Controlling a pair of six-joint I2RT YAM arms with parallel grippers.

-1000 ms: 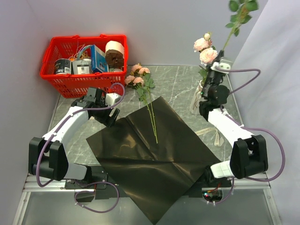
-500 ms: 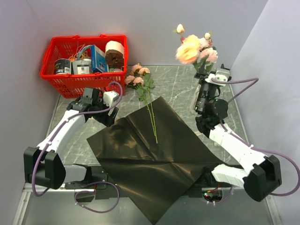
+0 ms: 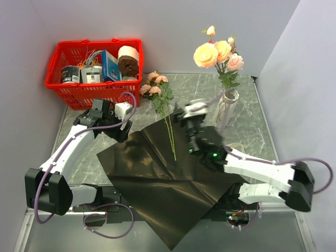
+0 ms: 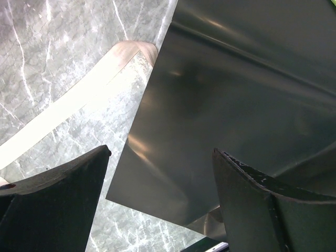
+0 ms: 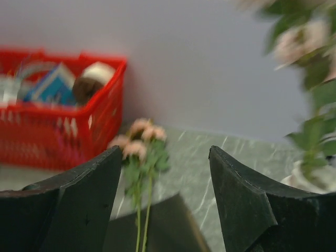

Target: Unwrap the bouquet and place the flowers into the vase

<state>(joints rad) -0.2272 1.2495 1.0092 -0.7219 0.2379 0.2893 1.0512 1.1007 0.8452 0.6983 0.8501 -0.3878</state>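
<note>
Your left arm reaches out from its base with the elbow bent. The left gripper (image 4: 161, 157) hangs wide open and holds nothing, right over the left edge of the dark paper sheet (image 3: 157, 178). A cream ribbon (image 4: 79, 94) lies just beside that edge on the marble table (image 3: 199, 89). Your right arm stretches high across the sheet, right gripper (image 5: 165, 157) spread apart and empty, facing the back wall. The vase (image 3: 227, 107) stands back right with a bunch of roses (image 3: 206, 54) upright in it. A few loose roses (image 3: 155, 84) lie flat, heads near the red basket (image 3: 89, 93), stems across the sheet. The basket holds a toilet roll (image 3: 128, 56), tins (image 3: 68, 73) and a blue box (image 3: 110, 64).
</note>
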